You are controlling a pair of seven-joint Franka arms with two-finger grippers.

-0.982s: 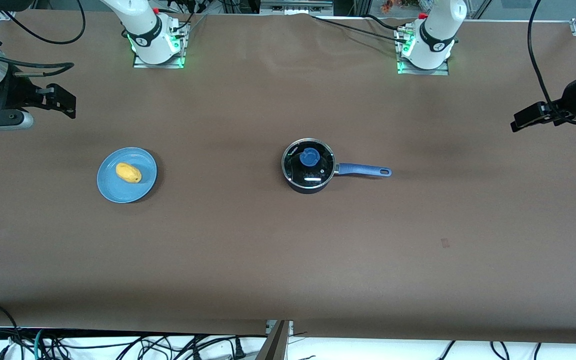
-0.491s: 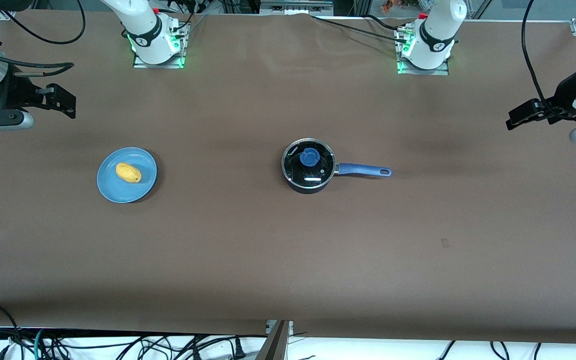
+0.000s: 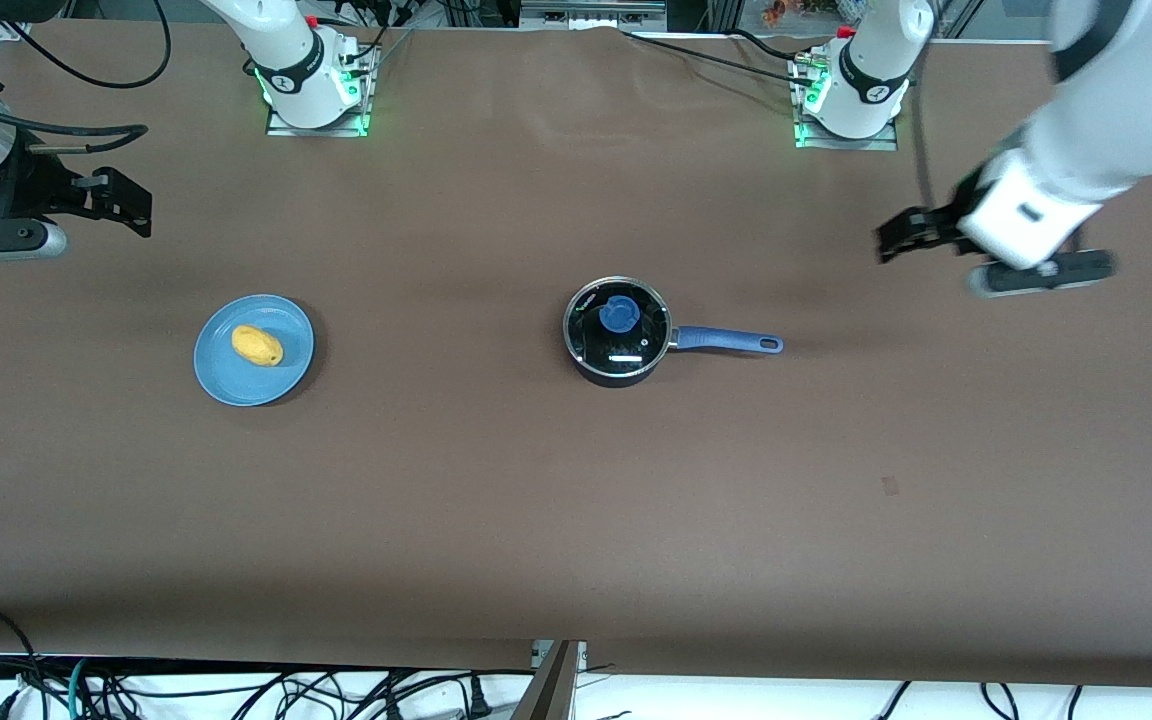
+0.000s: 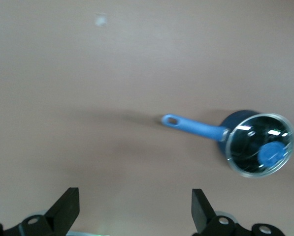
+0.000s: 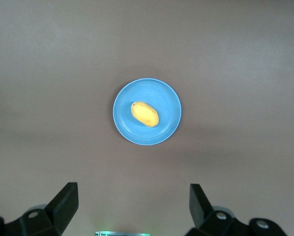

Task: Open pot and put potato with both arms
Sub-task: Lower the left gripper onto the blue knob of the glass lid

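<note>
A brown table (image 3: 496,500) fills the scene, with tangled black cables (image 3: 236,690) below its near edge.

White jointed arms (image 3: 1086,130) with black bands, trailing black cables, green-lit bases, black claws.

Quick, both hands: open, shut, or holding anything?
Left hand: open, empty, over the table beside the pot's handle end.
Right hand: open, empty, waiting.
</note>
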